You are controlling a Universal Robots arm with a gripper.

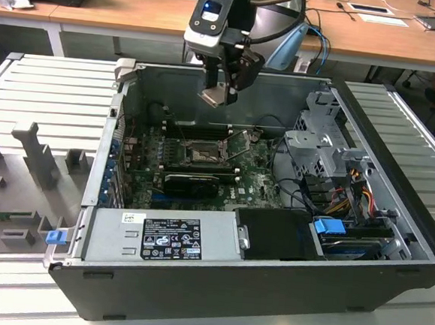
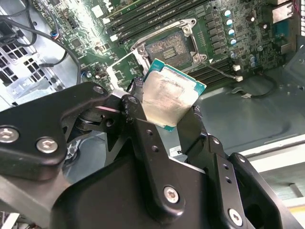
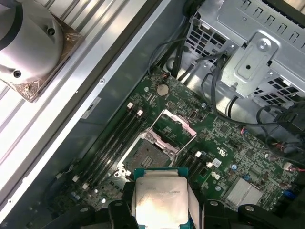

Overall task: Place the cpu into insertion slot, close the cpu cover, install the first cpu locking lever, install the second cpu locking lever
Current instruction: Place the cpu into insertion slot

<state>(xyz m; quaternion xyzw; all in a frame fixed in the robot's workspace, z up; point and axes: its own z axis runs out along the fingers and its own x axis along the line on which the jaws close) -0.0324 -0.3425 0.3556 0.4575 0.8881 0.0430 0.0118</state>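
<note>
An open computer case (image 1: pixel 215 294) lies on the ribbed grey bench (image 1: pixel 50 89). A grey power supply (image 1: pixel 162 237) sits along its near side, and a metal drive cage (image 1: pixel 324 144) with loose cables (image 3: pixel 214 90) is on the exterior view's right. On the green board, long black memory slots (image 3: pixel 114 138) run just beside the insertion slot (image 3: pixel 151 153). The slot's dark centre is bare. The cpu cover (image 3: pixel 180 123) is tipped up on the side of the slot toward the drive cage.

The hand (image 2: pixel 166 107) hangs above the board, well apart from it. Its black fingers (image 2: pixel 143 133) are closed on two opposite edges of the cpu (image 3: pixel 159 198). The chip is held tilted over the socket area. It is a flat square with a green rim, and its silvery top is smeared with pale residue.
</note>
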